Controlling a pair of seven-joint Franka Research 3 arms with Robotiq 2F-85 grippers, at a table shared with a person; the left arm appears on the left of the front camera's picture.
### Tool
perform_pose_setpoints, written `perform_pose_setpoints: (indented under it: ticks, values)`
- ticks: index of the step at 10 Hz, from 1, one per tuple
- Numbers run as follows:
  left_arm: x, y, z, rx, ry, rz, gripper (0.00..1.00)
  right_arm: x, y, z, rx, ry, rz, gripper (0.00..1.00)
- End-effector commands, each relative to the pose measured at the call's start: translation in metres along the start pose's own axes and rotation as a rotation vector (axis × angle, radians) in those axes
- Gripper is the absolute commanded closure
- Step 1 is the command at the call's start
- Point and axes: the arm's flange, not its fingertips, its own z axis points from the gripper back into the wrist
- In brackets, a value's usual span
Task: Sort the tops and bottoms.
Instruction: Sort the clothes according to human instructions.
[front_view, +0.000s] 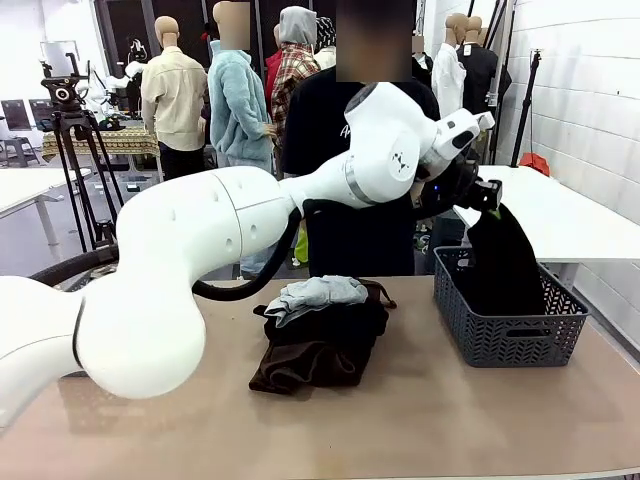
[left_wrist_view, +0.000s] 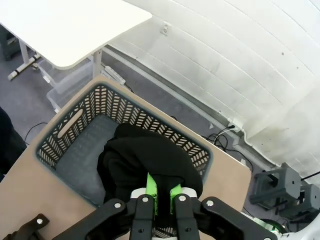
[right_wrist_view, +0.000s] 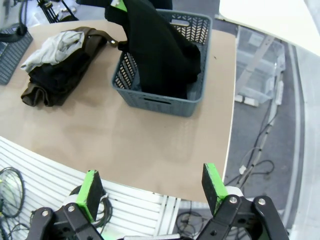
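My left pincer (left_wrist_view: 161, 194) was clenched on the top edge of a black garment (left_wrist_view: 145, 160), green pads pinching the cloth. It hung above the grey lattice basket (front_view: 505, 345) at the right end of the tabletop (front_view: 420, 430). The garment dangled straight down, lower part inside the basket, upper part well above the rim. My right pincer (right_wrist_view: 152, 189) was released, jaws wide, hovering off the near edge of the tabletop, well apart from the basket. A pile sat mid-tabletop: pale grey-blue garment (front_view: 318, 293) crumpled on top, second black garment (front_view: 335, 328) under it, dark brown garment (front_view: 300, 368) at the bottom, sticking out toward me. The pile was left of the basket, not touching it. A second grey basket (right_wrist_view: 9, 65) showed on the pile's other side. A person (front_view: 345, 240) in a black top stood at the far side, behind my left arm.
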Motion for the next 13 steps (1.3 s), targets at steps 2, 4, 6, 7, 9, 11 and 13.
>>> perform_pose_setpoints:
  ticks: [2, 4, 6, 7, 9, 11, 13]
  values:
    - [0.024, 0.015, -0.045, 0.026, -0.034, -0.052, 1.0, -0.001, 0.0, -0.001, 0.002, 0.01, 0.003, 0.0]
    - [0.02, 0.016, -0.062, 0.033, -0.012, -0.058, 1.0, -0.001, 0.0, -0.001, 0.002, 0.01, 0.003, 0.0]
    - [0.011, 0.024, -0.086, 0.062, 0.046, -0.054, 1.0, -0.001, 0.0, -0.001, 0.002, 0.01, 0.003, 0.0]
    - [0.009, 0.029, -0.092, 0.091, 0.073, -0.049, 1.0, -0.001, 0.0, -0.001, 0.002, 0.01, 0.003, 0.0]
    - [0.005, 0.036, -0.1, 0.086, 0.105, -0.03, 0.74, -0.001, 0.0, -0.001, 0.002, 0.01, 0.003, 0.0]
    - [0.003, 0.037, -0.104, 0.057, 0.109, -0.02, 0.35, -0.001, 0.0, -0.001, 0.002, 0.01, 0.003, 0.0]
    - [0.009, 0.033, -0.095, 0.033, 0.063, -0.021, 0.0, -0.001, 0.0, -0.001, 0.002, 0.01, 0.003, 0.0]
